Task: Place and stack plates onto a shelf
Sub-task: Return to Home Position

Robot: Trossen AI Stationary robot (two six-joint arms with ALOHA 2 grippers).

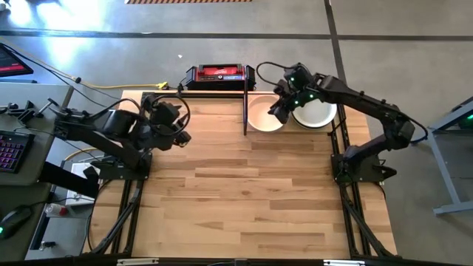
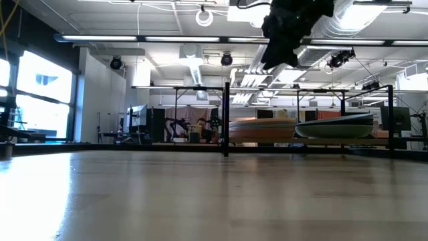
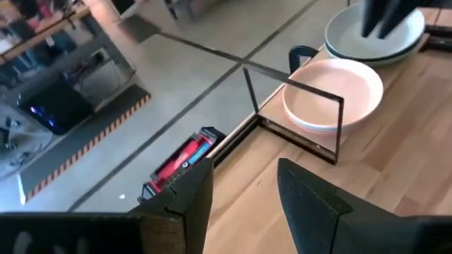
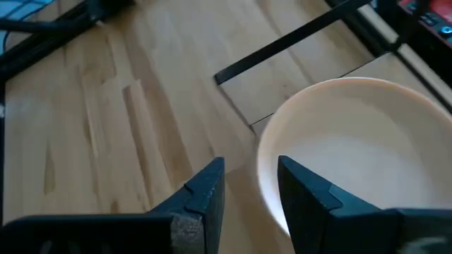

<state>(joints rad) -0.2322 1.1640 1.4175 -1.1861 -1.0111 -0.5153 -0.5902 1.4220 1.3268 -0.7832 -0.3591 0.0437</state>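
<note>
Wooden table (image 1: 251, 199), two plate stacks (image 1: 264, 117) on shelf (image 1: 244, 111), right pincer (image 4: 251, 173) above them, left pincer (image 3: 246, 169) aside, both slightly parted, empty

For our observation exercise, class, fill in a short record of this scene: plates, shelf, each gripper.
Plates: pinkish-topped stack and pale-topped stack, side by side on the shelf
Shelf: at the table's far edge; both stacks right of its divider
Right gripper: open, empty, above the stacks
Left gripper: open, empty, over the table's left side

Dark arms (image 1: 362, 102), blunt black fingers (image 3: 311, 201)
</note>
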